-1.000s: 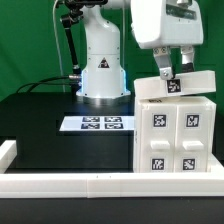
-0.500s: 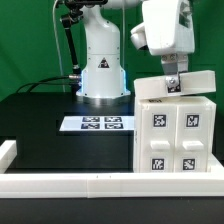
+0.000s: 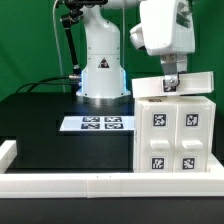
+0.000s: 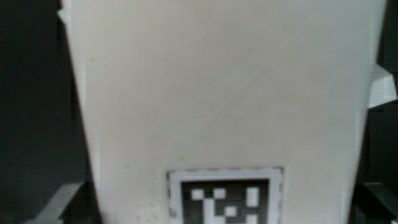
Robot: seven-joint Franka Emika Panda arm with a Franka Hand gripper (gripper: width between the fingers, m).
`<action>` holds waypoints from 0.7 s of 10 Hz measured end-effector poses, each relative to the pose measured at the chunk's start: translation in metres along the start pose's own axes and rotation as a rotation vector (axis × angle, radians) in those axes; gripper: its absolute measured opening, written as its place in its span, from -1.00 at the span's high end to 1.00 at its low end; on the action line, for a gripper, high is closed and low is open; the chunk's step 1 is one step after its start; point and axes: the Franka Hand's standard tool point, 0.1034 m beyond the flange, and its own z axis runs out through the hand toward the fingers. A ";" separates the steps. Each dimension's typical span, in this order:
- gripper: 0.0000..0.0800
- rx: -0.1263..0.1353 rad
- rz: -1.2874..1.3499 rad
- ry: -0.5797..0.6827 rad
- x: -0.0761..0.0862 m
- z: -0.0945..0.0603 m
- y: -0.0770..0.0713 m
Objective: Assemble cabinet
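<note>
Much is staying hidden from where I am standing. Taking the exterior view as a clock face, the gripper (image 3: 170, 82) is hanging at about two o'clock. Its bulky white housing is leaving a finger in view, and the jaws are pinching something. The tips are reaching down to a white slab (image 3: 195, 84) lying across the top of the cabinet (image 3: 175, 135), right where a small code tag (image 3: 171, 88) is showing.

The wrist view is helping little. A blurred white panel (image 4: 214, 90) is filling nearly all of it, one black-and-white tag (image 4: 226, 198) is being cut off by the picture's edge, and a dim finger (image 4: 50, 200) is showing beside the panel.

The cabinet is a white box sitting at four o'clock on the black table (image 3: 45, 125), close behind the white rail (image 3: 100, 182) running along six o'clock. The frame is just taking in its far side at three o'clock. Its front is carrying four tags, two over two, with a vertical seam between the columns. Whether these are separate blocks seated in compartments is hard to make out.

The marker board (image 3: 97, 124) is lying flat at the centre, apart from the cabinet. The arm's base (image 3: 103, 60) is standing at twelve o'clock.
</note>
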 end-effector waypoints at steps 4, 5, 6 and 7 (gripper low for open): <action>-0.40 0.002 0.297 0.000 -0.001 0.000 0.001; -0.40 0.003 0.399 0.000 -0.001 0.000 0.000; -0.40 0.004 0.494 0.000 -0.001 0.000 0.000; -0.40 0.002 0.579 0.002 -0.001 0.000 0.000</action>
